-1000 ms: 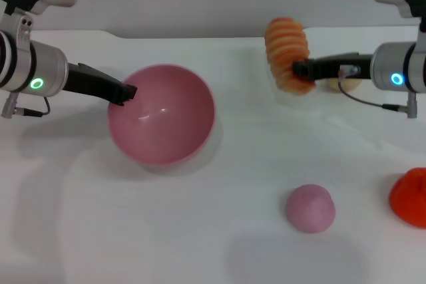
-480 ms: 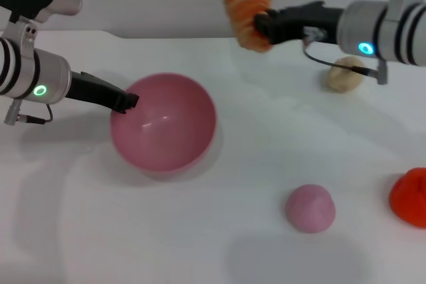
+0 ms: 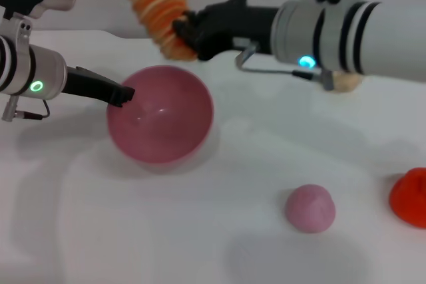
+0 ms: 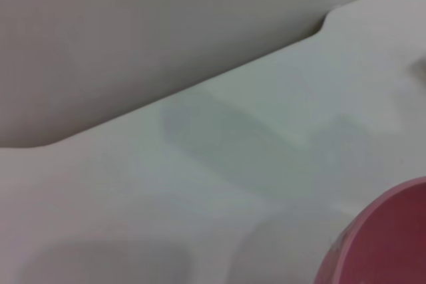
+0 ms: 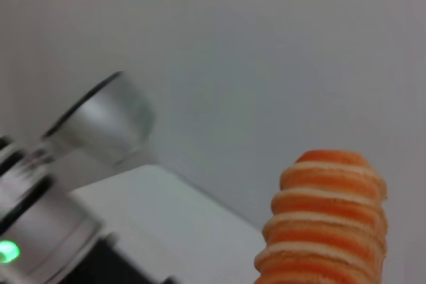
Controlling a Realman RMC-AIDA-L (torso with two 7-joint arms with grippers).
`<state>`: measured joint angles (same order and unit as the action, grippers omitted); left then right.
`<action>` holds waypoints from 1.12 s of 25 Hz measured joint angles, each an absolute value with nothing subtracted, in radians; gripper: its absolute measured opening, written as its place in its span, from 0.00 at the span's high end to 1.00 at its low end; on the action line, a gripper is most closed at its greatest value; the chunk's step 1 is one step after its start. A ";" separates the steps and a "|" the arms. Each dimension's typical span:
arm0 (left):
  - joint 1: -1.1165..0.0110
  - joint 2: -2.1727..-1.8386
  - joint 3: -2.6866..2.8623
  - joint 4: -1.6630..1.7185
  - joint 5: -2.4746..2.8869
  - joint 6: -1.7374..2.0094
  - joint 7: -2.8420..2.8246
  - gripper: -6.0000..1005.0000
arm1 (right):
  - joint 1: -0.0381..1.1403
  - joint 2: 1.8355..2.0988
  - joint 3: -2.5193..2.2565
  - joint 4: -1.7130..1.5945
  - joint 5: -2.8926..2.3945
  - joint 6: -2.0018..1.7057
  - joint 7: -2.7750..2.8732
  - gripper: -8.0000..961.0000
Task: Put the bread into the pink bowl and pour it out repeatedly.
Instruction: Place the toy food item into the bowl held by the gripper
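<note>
White tabletop. Item: ridged toy bread, clamped by its lower end in right gripper, raised above far rim of pink bowl. Judged light, stiff, non-slip. Left gripper pinched bowl's left rim, steadying it.

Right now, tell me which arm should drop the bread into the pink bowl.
The right. Its gripper already holds the bread in the air, just behind the pink bowl. The left gripper is busy at the bowl's rim.
</note>
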<state>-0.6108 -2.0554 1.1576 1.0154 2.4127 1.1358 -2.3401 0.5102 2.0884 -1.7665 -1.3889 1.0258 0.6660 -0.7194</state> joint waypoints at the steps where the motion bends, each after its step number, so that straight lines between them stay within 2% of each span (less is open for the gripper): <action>1: -0.611 -2.054 1.157 1.015 2.413 1.133 -2.341 0.95 | 0.509 2.089 -1.784 -1.389 1.026 0.666 -0.719 0.85; 16: -0.617 -2.049 1.156 1.022 2.414 1.125 -2.346 0.95 | 0.498 2.091 -1.863 -1.361 1.048 0.682 -0.719 0.86; 28: -0.617 -2.051 1.158 1.016 2.413 1.128 -2.347 0.95 | 0.502 2.086 -1.872 -1.357 1.049 0.686 -0.743 0.67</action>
